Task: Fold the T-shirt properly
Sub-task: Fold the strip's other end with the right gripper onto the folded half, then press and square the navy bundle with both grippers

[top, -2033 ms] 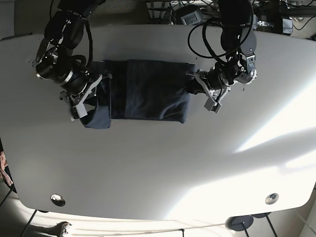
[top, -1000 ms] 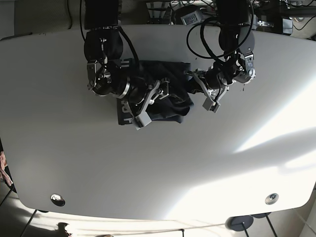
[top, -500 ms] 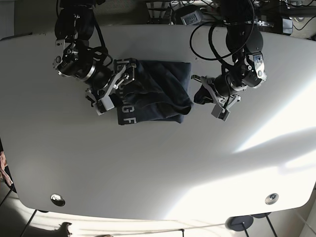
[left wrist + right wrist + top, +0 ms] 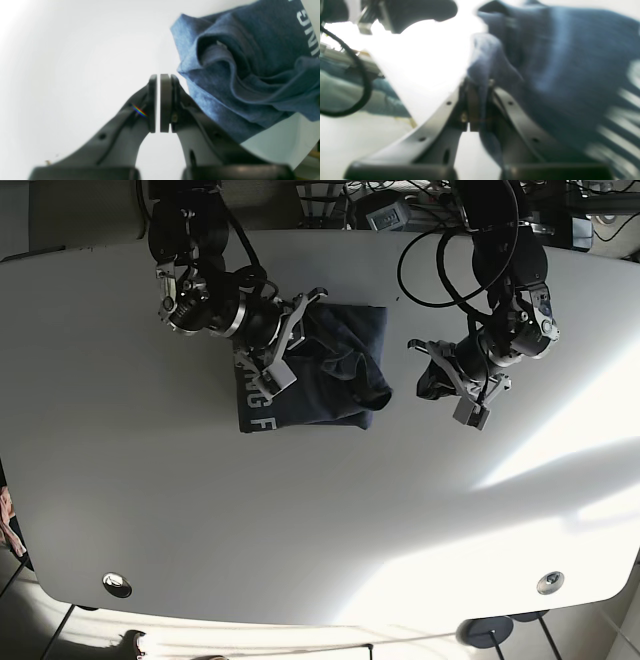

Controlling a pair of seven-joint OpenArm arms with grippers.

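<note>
one dark blue shirt point(image 4: 310, 375) lies bunched on the white table point(image 4: 300, 520). the left gripper point(image 4: 160, 105) sits pressed together, empty, beside it. farther back, the right gripper point(image 4: 477, 100) seems to pinch a fold, though blurred.

White capital lettering is showing on the dark blue T-shirt point(image 4: 320, 375): "ING" is reading at its edge in the left wrist view, the remaining letters being cut off or blurred.
</note>
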